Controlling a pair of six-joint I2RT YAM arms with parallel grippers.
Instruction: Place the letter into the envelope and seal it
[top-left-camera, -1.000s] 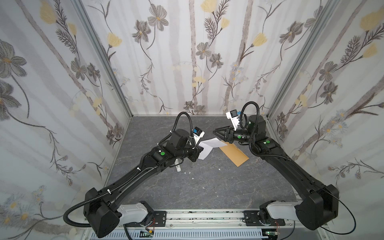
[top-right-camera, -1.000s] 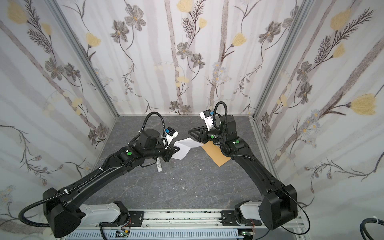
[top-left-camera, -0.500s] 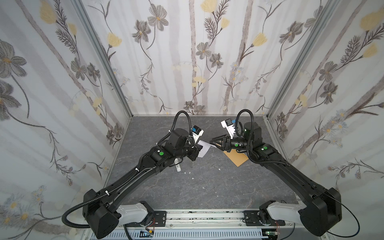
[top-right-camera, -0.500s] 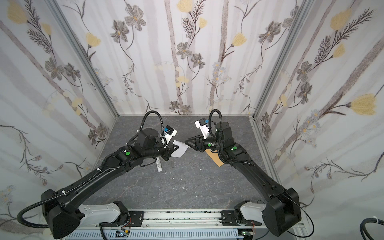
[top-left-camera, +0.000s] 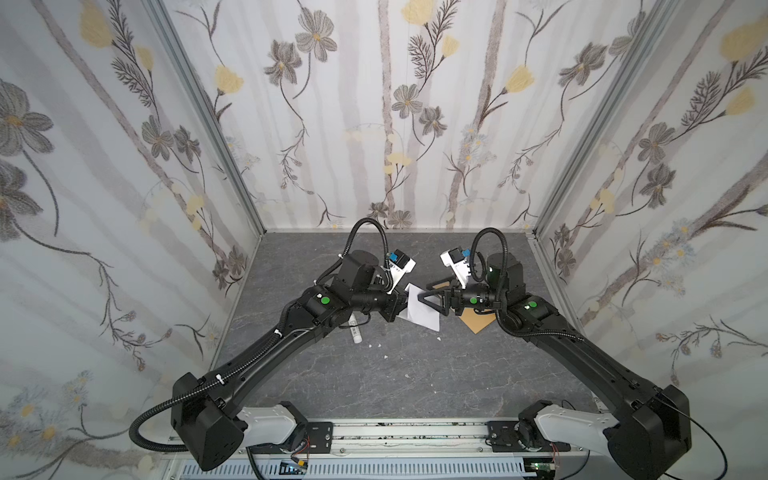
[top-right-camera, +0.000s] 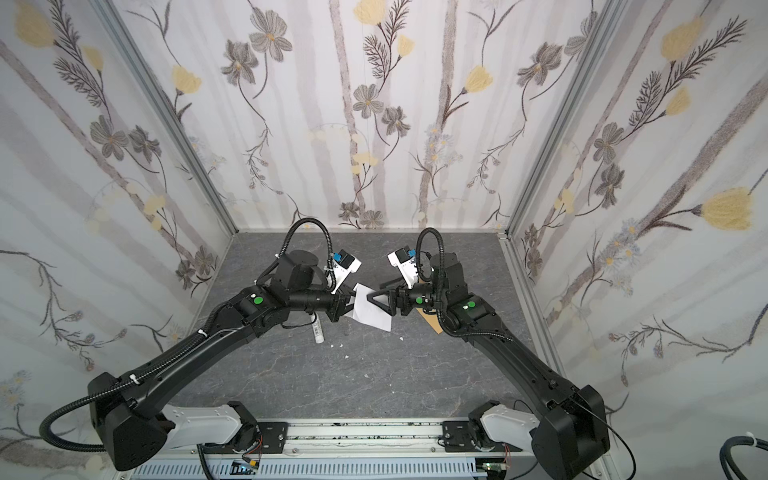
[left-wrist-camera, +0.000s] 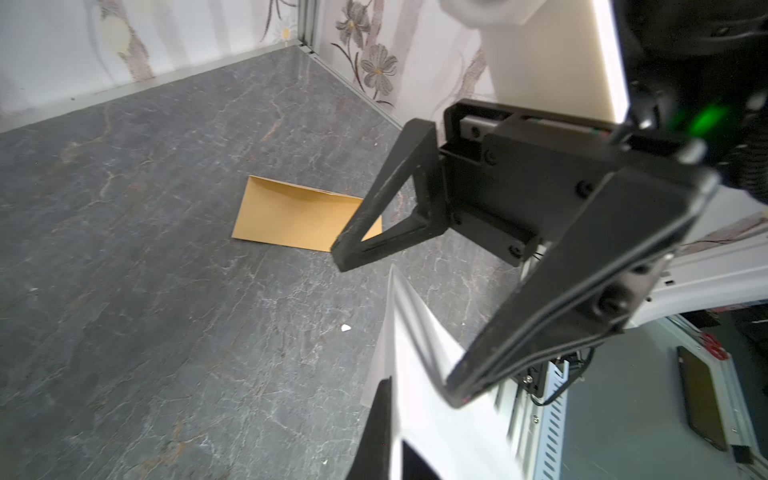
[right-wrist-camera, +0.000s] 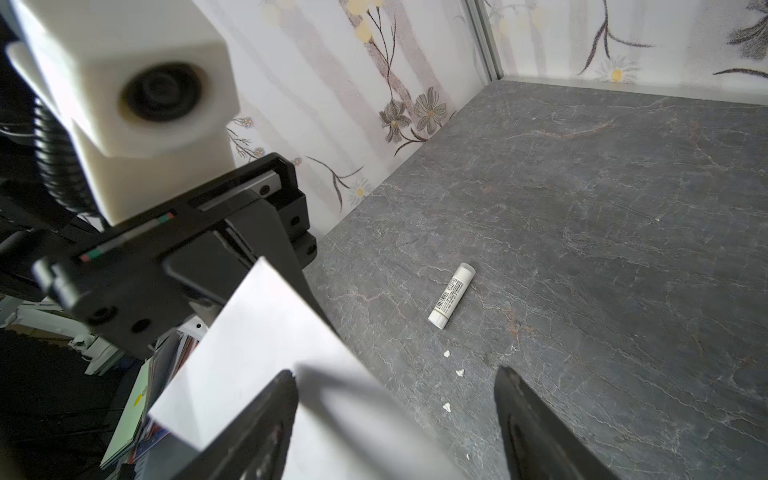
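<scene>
Open room first: in both top views the gray table (top-left-camera: 395, 386) is bare toward 6 o'clock, and walls (top-left-camera: 374, 124) close it at 9, 12 and 3. The letter (top-left-camera: 422, 311) is held up at centre with its white back showing. The left gripper (top-left-camera: 400, 306) is clenched on its 9 o'clock edge. The right gripper (top-left-camera: 424, 294) is spread wide at the sheet's 3 o'clock side. It grasps nothing, with one finger (left-wrist-camera: 519, 328) close against the paper. The envelope (top-left-camera: 478, 323) lies flat at 3 o'clock of the letter, and a white tube (top-left-camera: 355, 330) at 8 o'clock.
</scene>
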